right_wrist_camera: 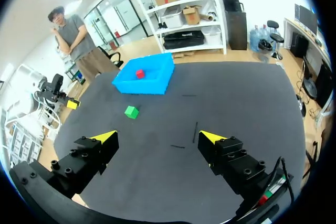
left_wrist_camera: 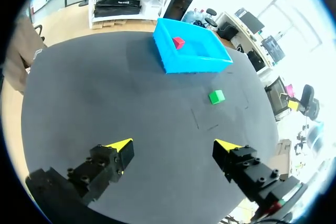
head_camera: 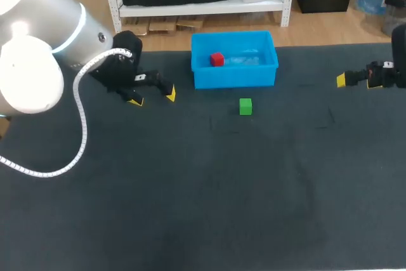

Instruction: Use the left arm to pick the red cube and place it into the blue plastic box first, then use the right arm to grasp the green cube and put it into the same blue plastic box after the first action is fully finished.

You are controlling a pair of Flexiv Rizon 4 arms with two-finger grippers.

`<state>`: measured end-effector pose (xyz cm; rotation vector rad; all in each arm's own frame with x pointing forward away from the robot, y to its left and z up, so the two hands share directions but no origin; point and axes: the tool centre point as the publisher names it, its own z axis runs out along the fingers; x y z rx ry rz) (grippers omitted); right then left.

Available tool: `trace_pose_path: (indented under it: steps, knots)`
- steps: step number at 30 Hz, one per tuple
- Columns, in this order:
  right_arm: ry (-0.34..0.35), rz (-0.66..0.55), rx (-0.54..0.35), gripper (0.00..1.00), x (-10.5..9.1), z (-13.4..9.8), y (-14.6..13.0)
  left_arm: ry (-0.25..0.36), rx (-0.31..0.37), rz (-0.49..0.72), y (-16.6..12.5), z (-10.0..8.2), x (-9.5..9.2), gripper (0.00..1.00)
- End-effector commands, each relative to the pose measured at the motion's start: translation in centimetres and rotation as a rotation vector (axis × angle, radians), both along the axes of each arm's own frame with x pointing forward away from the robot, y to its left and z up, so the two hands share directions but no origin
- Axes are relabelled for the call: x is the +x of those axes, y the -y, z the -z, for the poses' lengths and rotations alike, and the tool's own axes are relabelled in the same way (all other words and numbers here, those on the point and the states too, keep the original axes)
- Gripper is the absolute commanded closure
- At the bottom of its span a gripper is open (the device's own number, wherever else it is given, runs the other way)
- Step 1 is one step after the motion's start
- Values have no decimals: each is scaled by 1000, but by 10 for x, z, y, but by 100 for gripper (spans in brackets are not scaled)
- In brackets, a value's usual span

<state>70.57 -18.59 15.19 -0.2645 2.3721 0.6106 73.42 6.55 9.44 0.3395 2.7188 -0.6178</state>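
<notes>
The red cube (head_camera: 217,59) lies inside the blue plastic box (head_camera: 235,78) at the table's back middle, near the box's left end. The green cube (head_camera: 245,106) sits on the mat just in front of the box. My left gripper (head_camera: 152,98) stands open left of the box, holding nothing. At the far right edge my right gripper (head_camera: 346,79) is open and empty too. In the left wrist view its gripper (left_wrist_camera: 173,148) faces the green cube (left_wrist_camera: 216,96), the box (left_wrist_camera: 194,66) and the red cube (left_wrist_camera: 178,42). Ahead of the right gripper (right_wrist_camera: 158,137) lie the green cube (right_wrist_camera: 131,112) and the box (right_wrist_camera: 139,86).
A dark mat (head_camera: 203,188) covers the table, and its back edge runs just behind the box. A few thin marks (right_wrist_camera: 195,132) lie on the mat ahead of the right gripper. My left arm's white coiled cable (head_camera: 81,125) hangs over the table's left part.
</notes>
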Motion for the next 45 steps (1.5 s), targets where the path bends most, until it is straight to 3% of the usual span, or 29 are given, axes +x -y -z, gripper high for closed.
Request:
trace_pose_path:
  steps: [1, 18, 45]
  knots:
    - [-24, 20, -44, 0, 4, -2, -9, -1, -2, 2, 0, 1, 2, 0]
    - [-111, -20, -153, 0, 14, -13, -58, -1, -2, 2, 0, 1, 2, 0]
    - [-265, -26, -352, 0, 16, 10, -107, -1, -2, 2, 0, 1, 2, 0]
